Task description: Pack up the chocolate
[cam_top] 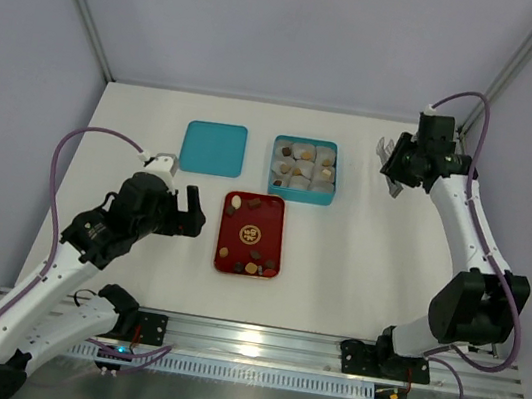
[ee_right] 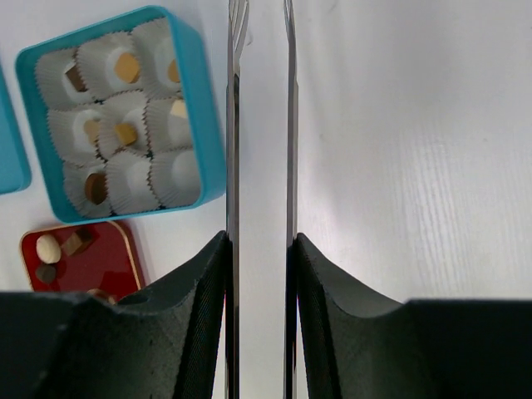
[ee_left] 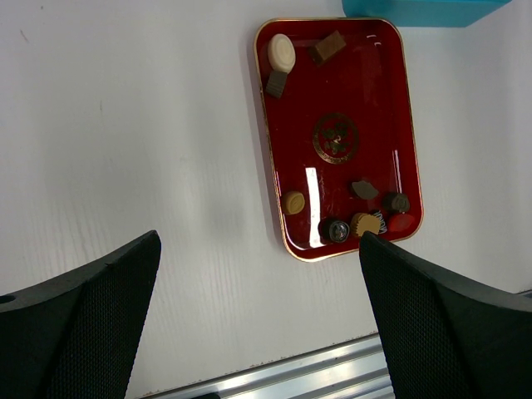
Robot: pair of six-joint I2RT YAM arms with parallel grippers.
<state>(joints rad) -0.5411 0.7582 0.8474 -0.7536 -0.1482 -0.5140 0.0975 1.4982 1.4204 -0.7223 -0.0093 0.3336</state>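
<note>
white, faintly grained bench (cam_top: 360,245) fills the scene, walled by pale grey panels. near its middle lies a glossy red rectangular tray with rounded corners and a thin gold rim (ee_left: 382,125), with a round gold emblem at its centre. small bite-size chocolate pieces (ee_left: 282,51) sit on it in two loose groups. a cream round and two brown blocks lie at the far end. a tan disc, a ridged tan round, a dark angular piece and two dark rounds lie at the near end. just beyond the tray stands a teal square box with rounded corners (ee_right: 212,125), packed with pleated pale paper cups (ee_right: 179,179) in a three-by-three grid. several cups hold a brown or tan piece, and at least two look empty. a flat teal square lid (cam_top: 213,148) lies left of the box, apart from it. the left hand (ee_left: 259,241) hovers over bare bench left of the tray, its black textured fingers spread wide around nothing. the right hand (ee_right: 259,241) hangs right of the box, clamped onto thin shiny metal tweezers (ee_right: 232,125). the two blades run parallel and slightly apart, with nothing between them in view.
</note>
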